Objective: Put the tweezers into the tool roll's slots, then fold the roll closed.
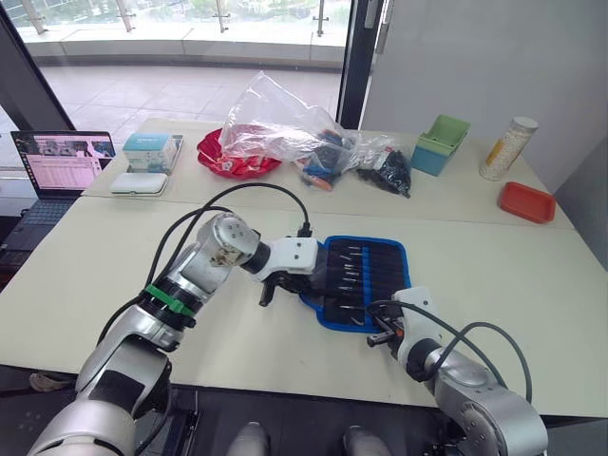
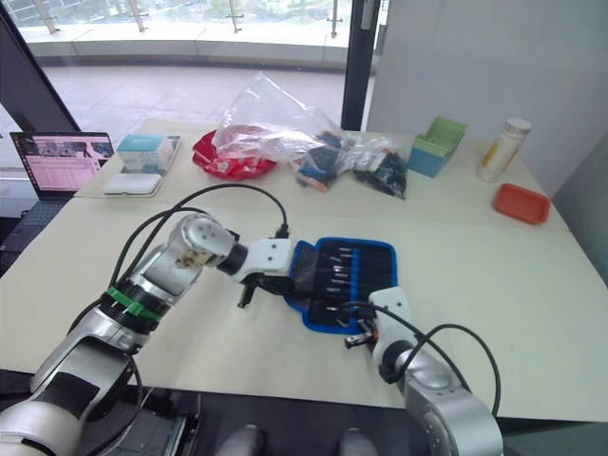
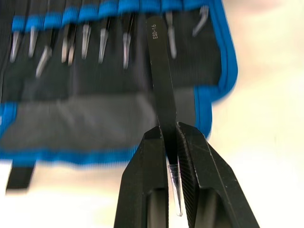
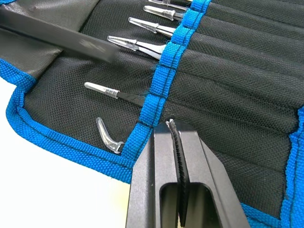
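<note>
Left wrist view: the left gripper [image 3: 172, 142] has its two black fingers [image 3: 142, 185] clamped on a single black tweezer [image 3: 161, 80], whose clear-capped tip sits between the pads while its body extends toward 12 o'clock over the open tool roll [image 3: 95, 114]. Other tweezers [image 3: 85, 40] stand tip-out in the slots [image 3: 71, 19] beneath the blue stripe. Right wrist view: the right gripper [image 4: 175, 130] has its fingers pressed together, empty, resting on the roll beside the stripe. Left eye view: the roll lies flat on the white table [image 1: 95, 247], at the 3 o'clock side of the left gripper and at 12 o'clock from the right gripper.
</note>
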